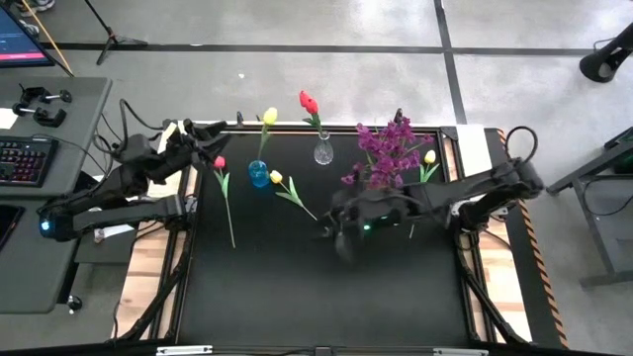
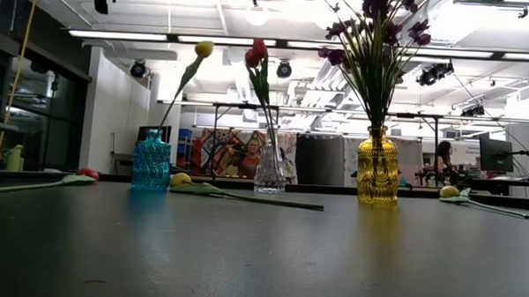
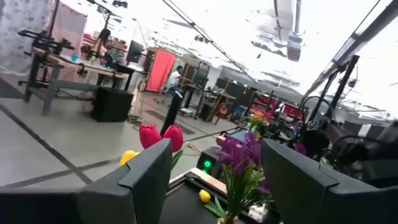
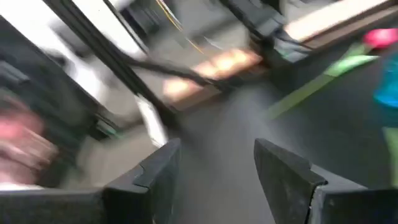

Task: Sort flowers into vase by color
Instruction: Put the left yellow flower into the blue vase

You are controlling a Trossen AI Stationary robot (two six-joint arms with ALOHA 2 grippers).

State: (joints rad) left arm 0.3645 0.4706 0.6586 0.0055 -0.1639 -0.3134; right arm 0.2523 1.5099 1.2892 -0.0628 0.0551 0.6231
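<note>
Three vases stand at the table's far side. A blue vase (image 1: 259, 175) (image 2: 151, 162) holds a yellow tulip (image 1: 270, 117), a clear vase (image 1: 323, 151) (image 2: 270, 171) holds a red tulip (image 1: 309, 102), and a yellow vase (image 2: 377, 170) holds purple sprigs (image 1: 386, 148). Three flowers lie flat on the table: a red tulip (image 1: 220, 163) (image 4: 380, 37), a yellow tulip (image 1: 276, 178) (image 2: 181, 178), and another yellow tulip (image 1: 429, 156) (image 2: 448, 191). My right gripper (image 1: 341, 237) (image 4: 217, 168) is open and empty over the table's middle. My left gripper (image 1: 205, 148) (image 3: 214, 168) is open and empty by the far left corner.
The lying red tulip's stem (image 1: 229, 213) runs toward the near edge, and the yellow tulip's stem (image 1: 302, 206) slants toward my right gripper. A side table with a keyboard (image 1: 25, 158) stands left of the work table. The dark tabletop (image 1: 326, 297) stretches bare toward the near edge.
</note>
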